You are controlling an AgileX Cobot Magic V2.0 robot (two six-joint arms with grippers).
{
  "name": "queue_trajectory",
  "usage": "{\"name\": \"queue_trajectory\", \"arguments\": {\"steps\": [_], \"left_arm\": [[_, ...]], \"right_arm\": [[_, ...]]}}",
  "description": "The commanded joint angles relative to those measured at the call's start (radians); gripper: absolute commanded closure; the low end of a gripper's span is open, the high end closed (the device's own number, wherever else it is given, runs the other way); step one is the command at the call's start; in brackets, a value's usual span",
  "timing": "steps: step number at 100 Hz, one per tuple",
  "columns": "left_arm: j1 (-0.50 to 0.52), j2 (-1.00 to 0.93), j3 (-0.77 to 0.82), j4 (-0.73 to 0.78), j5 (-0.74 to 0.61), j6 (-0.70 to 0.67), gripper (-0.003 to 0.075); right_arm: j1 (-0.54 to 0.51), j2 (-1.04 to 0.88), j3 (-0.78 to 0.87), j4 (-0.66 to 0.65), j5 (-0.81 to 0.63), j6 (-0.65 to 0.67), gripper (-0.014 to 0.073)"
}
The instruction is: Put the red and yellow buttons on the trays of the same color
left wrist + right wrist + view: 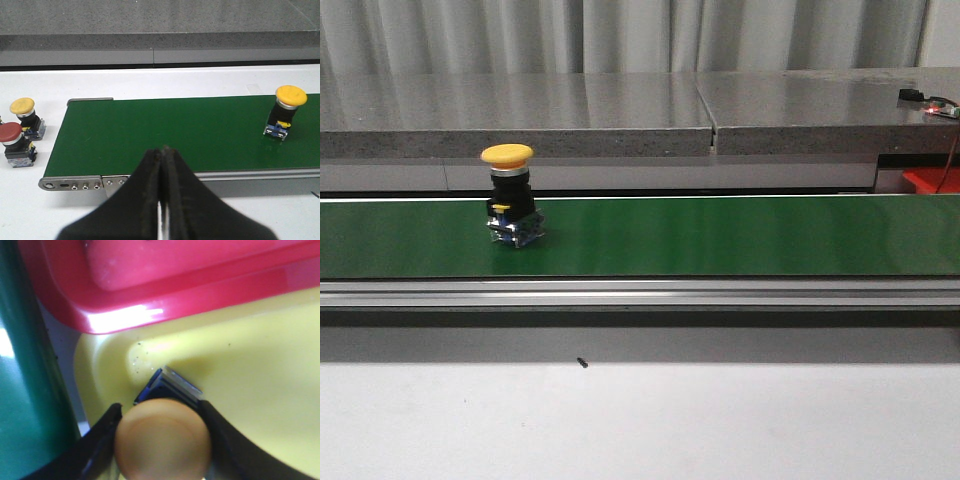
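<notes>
Right hand [161,440] clamps one yellow button [162,442] over the yellow tray [250,370], red tray [150,295] beside. Left hand [163,165] pressed together. One yellow belt button [285,112] rides the conveyor [175,135]; one spare yellow button [25,116] and one red button [15,145] wait on the bench [30,195].

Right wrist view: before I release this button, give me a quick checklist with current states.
1. Button colour matches tray: ok, the yellow-capped button in the right end effector is over the yellow tray.
2. Clear of the red tray: ok, it lies beside it.
3. Button base resting on the tray floor: cannot tell.
4. Left end effector free: ok, shut on nothing.
5. Next button on the green belt: ok, yellow button stands upright.
6. Two buttons off the belt's end, yellow and red: ok, upright.
</notes>
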Motion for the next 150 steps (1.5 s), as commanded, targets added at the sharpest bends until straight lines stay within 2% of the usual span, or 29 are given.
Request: {"name": "queue_trajectory", "arguments": {"steps": [1, 16, 35, 42, 111, 127, 150], "left_arm": [[-0.005, 0.007, -0.026, -0.02, -0.078, -0.002, 0.0741], [-0.005, 0.007, -0.026, -0.02, -0.078, -0.002, 0.0741], [-0.005, 0.007, -0.026, -0.02, -0.078, -0.002, 0.0741], [-0.005, 0.007, -0.026, -0.02, -0.078, -0.002, 0.0741], [-0.005, 0.007, -0.026, -0.02, -0.078, -0.002, 0.0741], [-0.005, 0.007, -0.026, -0.02, -0.078, -0.002, 0.0741], [-0.005, 0.007, -0.026, -0.02, -0.078, -0.002, 0.0741]], "right_arm": [[-0.006, -0.034, -0.019, 0.006, -0.023, -0.001, 0.0357], [-0.006, -0.034, -0.019, 0.006, -0.018, -0.001, 0.0319], [-0.006, -0.034, -0.02, 0.006, -0.013, -0.001, 0.0069], [-0.006, -0.04, -0.021, 0.006, -0.009, -0.001, 0.0024], [0.012, -0.211, -0.026, 0.007, -0.047, -0.001, 0.0022], [0.093, -0.293, -0.026, 0.006, -0.026, -0.004, 0.0022], [0.292, -0.368, -0.026, 0.005, 0.011, -0.02, 0.0022]]}}
